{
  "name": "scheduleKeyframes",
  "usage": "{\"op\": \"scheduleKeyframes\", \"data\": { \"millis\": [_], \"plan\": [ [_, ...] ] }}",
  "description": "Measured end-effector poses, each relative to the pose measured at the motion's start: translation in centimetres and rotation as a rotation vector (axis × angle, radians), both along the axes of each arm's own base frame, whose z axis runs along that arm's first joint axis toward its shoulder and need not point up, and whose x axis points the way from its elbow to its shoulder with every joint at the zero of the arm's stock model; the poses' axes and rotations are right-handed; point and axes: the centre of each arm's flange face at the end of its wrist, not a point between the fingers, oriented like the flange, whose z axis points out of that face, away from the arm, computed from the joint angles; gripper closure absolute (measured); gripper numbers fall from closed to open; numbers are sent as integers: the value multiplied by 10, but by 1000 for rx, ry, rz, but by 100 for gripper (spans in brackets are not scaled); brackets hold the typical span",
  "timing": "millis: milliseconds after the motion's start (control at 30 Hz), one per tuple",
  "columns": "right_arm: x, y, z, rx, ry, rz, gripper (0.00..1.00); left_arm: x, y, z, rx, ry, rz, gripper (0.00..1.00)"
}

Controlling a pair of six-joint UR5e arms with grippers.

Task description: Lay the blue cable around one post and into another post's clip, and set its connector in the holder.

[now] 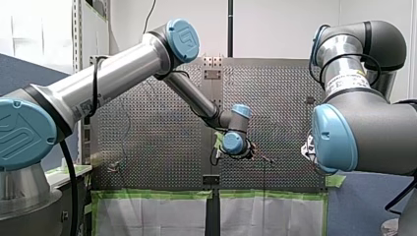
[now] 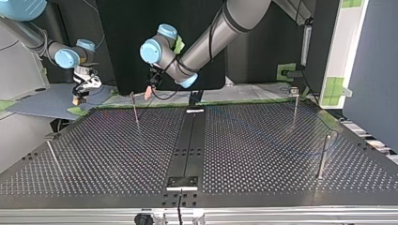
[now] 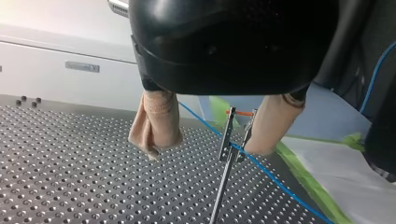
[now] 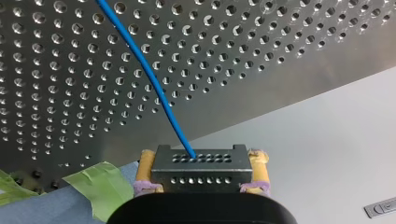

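Note:
In the left wrist view my left gripper [image 3: 212, 140] is open. Its beige-padded fingers [image 3: 156, 123] straddle the clip [image 3: 233, 140] at the top of a thin post. The blue cable [image 3: 271, 175] runs through that clip and on across the perforated table. In the right wrist view my right gripper [image 4: 203, 155] is shut on the metal connector [image 4: 201, 170], its yellow pads on the two sides. The blue cable [image 4: 149, 74] leaves the connector's top face. In the top view my left gripper [image 2: 149, 93] hangs beside the far post [image 2: 135, 108], and my right gripper [image 2: 77, 96] is off the table's far left corner.
Other thin posts stand at the top view's right [image 2: 295, 105], [image 2: 322, 157] and near left [image 2: 52, 154]. A black strip [image 2: 187, 140] runs down the table's middle. Green tape [image 4: 100, 186] lines the table's edge under my right gripper.

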Motion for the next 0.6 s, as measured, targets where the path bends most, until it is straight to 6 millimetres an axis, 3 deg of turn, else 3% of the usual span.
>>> {"op": "scheduleKeyframes", "data": {
  "millis": [600],
  "plan": [
    [3,-2,2,-2,0,4,100,-13,30,58,-130,-78,147,0]
  ]
}}
